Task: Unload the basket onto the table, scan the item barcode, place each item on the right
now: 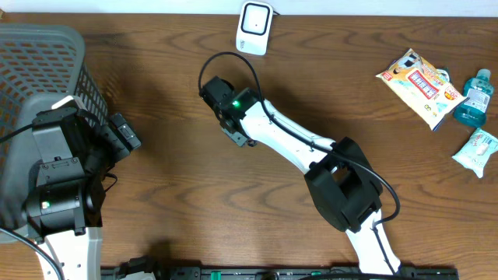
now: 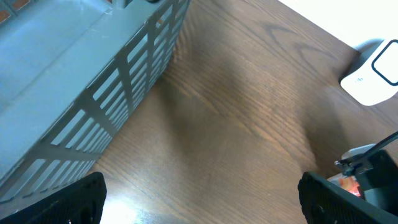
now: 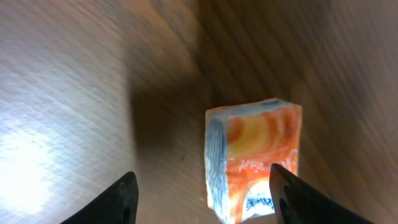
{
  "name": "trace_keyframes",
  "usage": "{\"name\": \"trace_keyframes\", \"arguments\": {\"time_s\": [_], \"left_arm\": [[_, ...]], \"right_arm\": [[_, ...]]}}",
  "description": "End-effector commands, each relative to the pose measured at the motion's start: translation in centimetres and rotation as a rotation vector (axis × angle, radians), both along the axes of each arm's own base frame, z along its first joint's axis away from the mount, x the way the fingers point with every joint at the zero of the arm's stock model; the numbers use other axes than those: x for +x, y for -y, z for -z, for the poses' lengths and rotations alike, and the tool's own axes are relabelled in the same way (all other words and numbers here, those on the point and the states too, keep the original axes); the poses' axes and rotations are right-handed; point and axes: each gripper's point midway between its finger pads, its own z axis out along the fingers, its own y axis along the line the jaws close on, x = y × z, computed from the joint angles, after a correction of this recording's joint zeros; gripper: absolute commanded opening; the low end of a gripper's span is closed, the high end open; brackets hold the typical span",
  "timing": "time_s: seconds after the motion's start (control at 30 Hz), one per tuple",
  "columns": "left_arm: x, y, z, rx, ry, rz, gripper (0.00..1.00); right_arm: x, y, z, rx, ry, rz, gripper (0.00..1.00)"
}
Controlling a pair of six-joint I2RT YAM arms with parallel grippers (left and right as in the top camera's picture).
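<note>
- Presently the small orange-and-blue cardboard carton (image 3: pixel 255 158) stands on the dark wooden surface (image 1: pixel 156 202), straight under the right arm, which hides it from the overhead camera.
- From the right wrist camera, the right tool (image 3: pixel 202 193) straddles the carton with its jaws apart. One finger sits right at the carton's edge, the other is well clear, and nothing is clamped.
- No barcode shows on the carton faces in view, so I cannot tell which side carries it.
- By my reading, the step in hand is the grasp, with lifting and scanning both left to do.
- The next move calls for centring the jaws on the carton and pinching it squarely so that it neither tips nor slides.
- After that it should go to the white rounded scanner (image 1: pixel 255 27) at the surface's far edge, turned until the code faces the scanner.
- The left tool (image 2: pixel 202 186) hangs with its jaws wide apart and empty, just beside the grey lattice plastic basket (image 1: pixel 47 54).
- A printed snack packet (image 1: pixel 420 85), a blue bottle (image 1: pixel 475 97) and a small pale pouch (image 1: pixel 476 149) lie well apart from all this, at the right side.
</note>
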Motion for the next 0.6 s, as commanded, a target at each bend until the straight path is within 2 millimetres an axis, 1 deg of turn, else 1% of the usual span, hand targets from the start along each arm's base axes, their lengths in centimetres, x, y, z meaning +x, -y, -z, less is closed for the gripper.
{"name": "trace_keyframes", "arguments": {"time_s": [0.0,0.1,0.13,0.23,0.3,0.33,0.37,0.47,0.5,0.53,0.57], "left_arm": [[0.0,-0.4,-0.2,0.003,0.003,-0.021,0.98],[0.0,-0.4,-0.2,0.003,0.003,-0.021,0.98],[0.0,-0.4,-0.2,0.003,0.003,-0.021,0.98],[0.0,-0.4,-0.2,0.003,0.003,-0.021,0.98],[0.0,-0.4,-0.2,0.003,0.003,-0.021,0.98],[0.0,-0.4,-0.2,0.003,0.003,-0.021,0.98],[0.0,-0.4,-0.2,0.003,0.003,-0.021,0.98],[0.0,-0.4,-0.2,0.003,0.003,-0.021,0.98],[0.0,-0.4,-0.2,0.003,0.003,-0.021,0.98],[0.0,-0.4,-0.2,0.003,0.003,-0.021,0.98],[0.0,-0.4,-0.2,0.003,0.003,-0.021,0.98]], "right_arm": [[0.2,1.6,0.5,-0.028,0.025,0.019,0.62],[-0.1,2.0,1.8,-0.035,0.024,0.019,0.58],[-0.1,2.3,2.2,-0.044,0.033,0.022,0.55],[0.1,3.0,3.0,-0.07,0.064,0.032,0.51],[0.2,3.2,3.3,-0.075,0.077,0.035,0.49],[0.1,3.3,3.5,-0.075,0.077,0.035,0.46],[0.1,3.3,3.5,-0.075,0.075,0.034,0.4],[0.0,3.3,3.6,-0.075,0.074,0.035,0.17],[0.1,3.3,3.6,-0.074,0.076,0.035,0.08],[0.1,3.2,3.5,-0.066,0.081,0.045,0.02],[0.3,3.1,3.5,-0.055,0.089,0.06,0.01]]}}
